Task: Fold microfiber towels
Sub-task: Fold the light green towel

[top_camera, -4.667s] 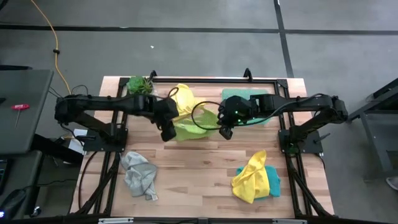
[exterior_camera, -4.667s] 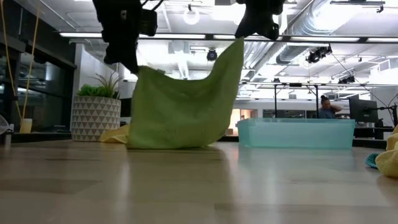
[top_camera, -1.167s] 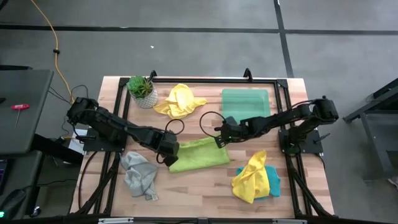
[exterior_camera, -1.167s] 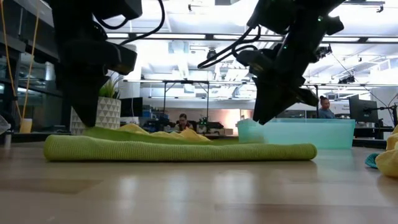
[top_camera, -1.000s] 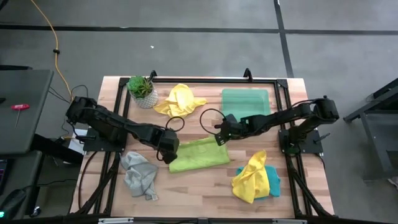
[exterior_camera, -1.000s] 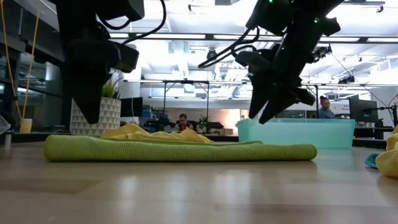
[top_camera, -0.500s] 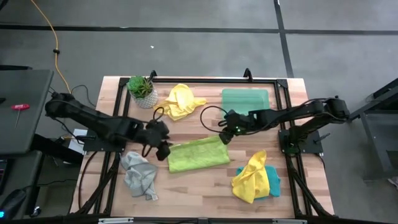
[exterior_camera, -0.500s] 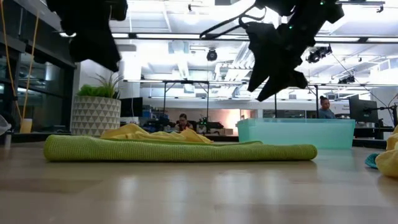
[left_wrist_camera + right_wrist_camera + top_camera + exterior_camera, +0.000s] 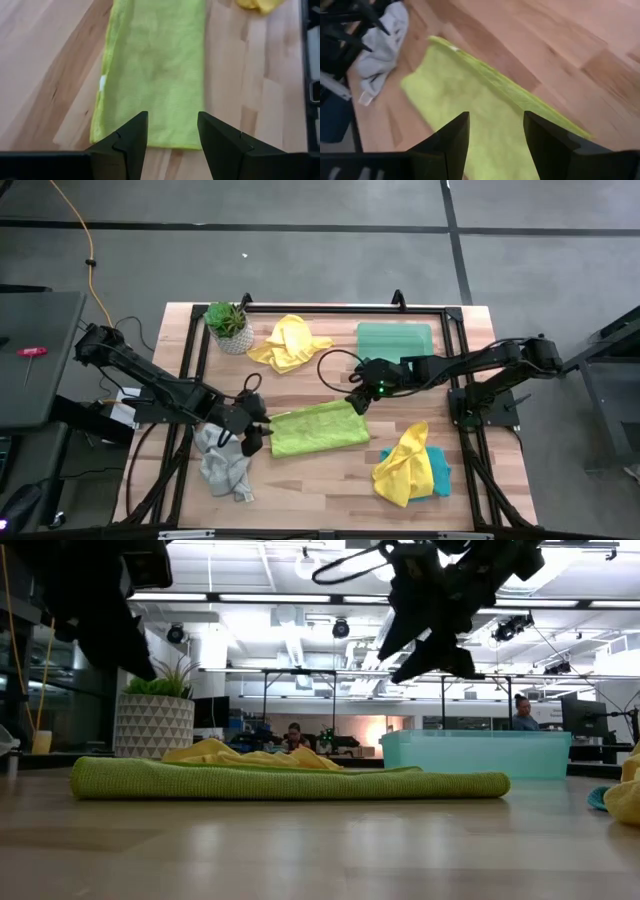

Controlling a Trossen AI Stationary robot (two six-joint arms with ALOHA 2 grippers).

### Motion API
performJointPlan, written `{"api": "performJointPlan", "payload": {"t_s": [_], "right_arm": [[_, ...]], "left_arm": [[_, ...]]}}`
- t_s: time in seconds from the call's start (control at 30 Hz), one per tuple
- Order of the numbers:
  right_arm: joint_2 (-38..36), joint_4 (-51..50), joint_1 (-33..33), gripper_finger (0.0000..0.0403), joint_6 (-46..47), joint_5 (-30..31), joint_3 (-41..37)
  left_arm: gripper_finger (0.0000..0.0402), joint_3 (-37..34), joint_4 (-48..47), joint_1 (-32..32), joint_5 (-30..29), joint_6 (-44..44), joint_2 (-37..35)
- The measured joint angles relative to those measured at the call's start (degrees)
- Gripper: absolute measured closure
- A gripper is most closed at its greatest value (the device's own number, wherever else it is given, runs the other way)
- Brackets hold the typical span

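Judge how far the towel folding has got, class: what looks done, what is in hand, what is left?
Done: the lime green towel lies folded flat mid-table. In hand: nothing; the left gripper sits open at its left end and the right gripper open above its right end. Left: the grey towel, the yellow towel by the plant, and the yellow towel on the teal one all lie crumpled.
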Motion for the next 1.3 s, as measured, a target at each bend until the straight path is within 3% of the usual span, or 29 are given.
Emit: {"api": "performJointPlan", "payload": {"t_s": [0.27, 0.63, 0.9, 1.0, 1.3], "right_arm": [[0.0, 2.4, 2.1, 0.0224, -14.3, -7.1, 0.0], [0.0, -9.5, 11.8, 0.0224, -36.4, -4.1, 0.0], [4.9, -9.5, 14.8, 0.0224, -44.1, -3.8, 0.0], [6.8, -9.1, 14.8, 0.0224, -44.4, -3.7, 0.0], [7.7, -9.5, 13.4, 0.0224, -44.4, -2.0, 0.0]], "left_arm": [[0.0238, 0.0, 0.0, 3.9, 2.9, 6.9, 0.1], [0.0238, 0.0, 0.0, 8.4, 2.6, 6.7, 0.1], [0.0238, 0.0, 5.5, 7.2, 4.8, 5.3, 0.6], [0.0238, 0.9, 6.9, 4.7, 7.8, 6.0, 2.9], [0.0238, 9.9, 0.5, -2.9, 7.4, 5.9, 19.4]]}}
